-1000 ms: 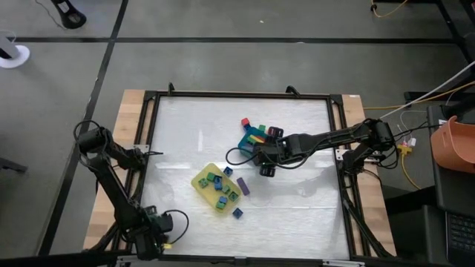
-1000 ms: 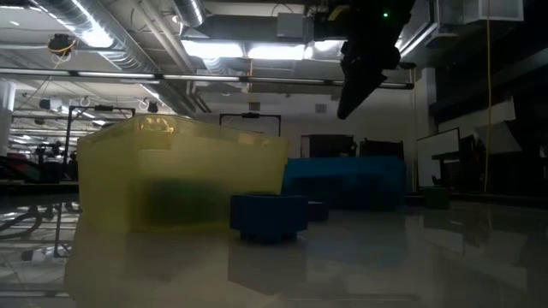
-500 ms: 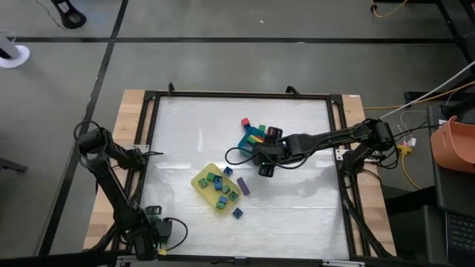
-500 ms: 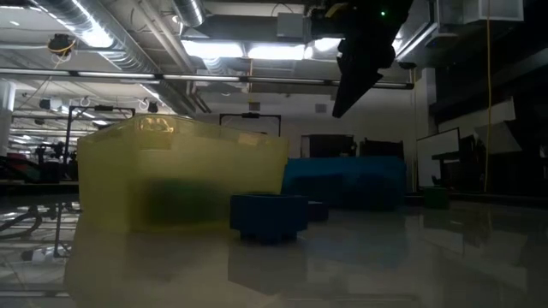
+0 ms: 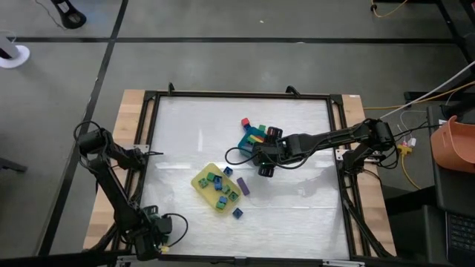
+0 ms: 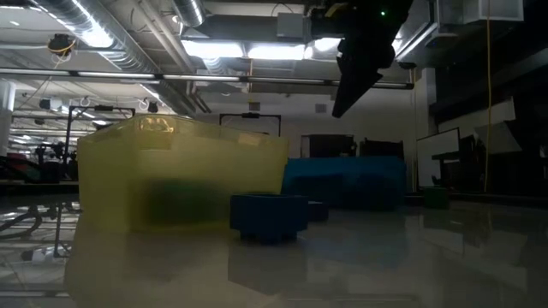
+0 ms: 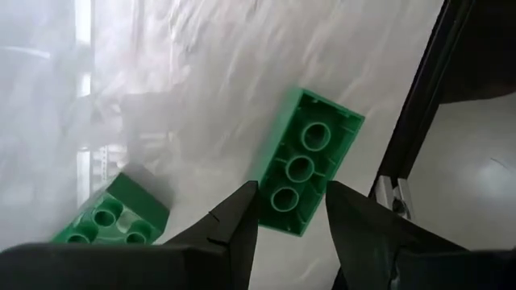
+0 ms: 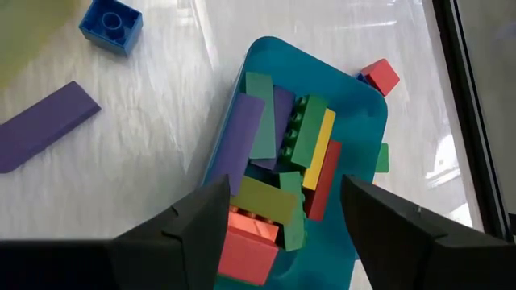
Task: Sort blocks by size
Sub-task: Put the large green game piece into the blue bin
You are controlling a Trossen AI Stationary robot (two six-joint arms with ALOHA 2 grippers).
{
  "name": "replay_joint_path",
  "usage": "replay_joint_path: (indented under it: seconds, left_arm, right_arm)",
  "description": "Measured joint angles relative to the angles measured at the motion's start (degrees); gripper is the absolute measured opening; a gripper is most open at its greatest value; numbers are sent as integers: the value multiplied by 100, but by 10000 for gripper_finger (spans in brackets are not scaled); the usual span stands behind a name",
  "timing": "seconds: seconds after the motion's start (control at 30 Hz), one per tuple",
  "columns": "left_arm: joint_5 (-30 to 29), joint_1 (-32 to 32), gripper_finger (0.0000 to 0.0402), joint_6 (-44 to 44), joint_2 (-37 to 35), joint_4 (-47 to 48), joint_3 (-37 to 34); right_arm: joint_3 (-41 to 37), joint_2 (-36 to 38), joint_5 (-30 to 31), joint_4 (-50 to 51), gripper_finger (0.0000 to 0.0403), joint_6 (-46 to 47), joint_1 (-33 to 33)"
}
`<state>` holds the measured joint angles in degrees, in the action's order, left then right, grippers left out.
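My left gripper [image 5: 152, 231] is low at the table's near left corner. In the left wrist view it [image 7: 290, 221] is open, with its fingers on either side of the near end of a long green block [image 7: 305, 169] lying studs-down on the table. A shorter green block [image 7: 113, 219] lies beside it. My right gripper [image 5: 254, 152] is open and empty above the teal-blue tray [image 8: 367, 121], which holds several long blocks [image 8: 282, 153]. The flat yellow tray [image 5: 202, 178] holds several small cubes [image 5: 220, 185]. My left gripper stands astride the long green block's near end [image 7: 278, 211], fingers pointing down. I cannot tell whether the fingers touch it. The block lies flat on the table.
A purple bar [image 5: 243, 185] and a blue cube [image 5: 237, 213] lie loose on the table by the yellow tray. A red cube [image 5: 244, 122] lies just beyond the teal tray. A black frame [image 5: 338, 148] rims the table. In the low view the yellow tray [image 6: 180, 175] stands close.
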<state>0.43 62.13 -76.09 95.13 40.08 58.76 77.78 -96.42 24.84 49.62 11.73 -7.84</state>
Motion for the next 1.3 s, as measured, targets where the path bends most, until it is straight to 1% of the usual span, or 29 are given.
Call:
replay_joint_path:
  seconds: [0.1,0.27,0.37,0.53,0.6,0.8,0.97,1.1,1.3]
  left_arm:
    - [2,-24,141,-25,0,3,0]
    - [2,-150,175,12,0,-1,0]
    - [0,-197,194,239,-2,-18,0]
    - [-2,-180,213,519,-2,-81,0]
    - [-39,-150,216,620,-2,-131,0]
    - [-411,-98,217,889,-2,-174,0]
    - [-426,-98,217,876,170,-362,2]
    - [-426,-98,217,1141,344,-683,4]
    - [-427,-105,217,1227,647,-582,9]
  right_arm:
    - [0,0,-2,-10,237,6,0]
    - [0,0,-133,-10,237,69,0]
    - [0,0,-343,-10,237,72,0]
    - [0,0,-448,-10,237,70,0]
    - [0,0,-447,-8,237,70,-2]
    - [0,0,-446,14,237,-11,0]
    - [0,0,-444,75,237,-20,-1]
    - [0,0,-437,325,237,-22,-1]
    - [0,20,-391,671,237,-24,0]
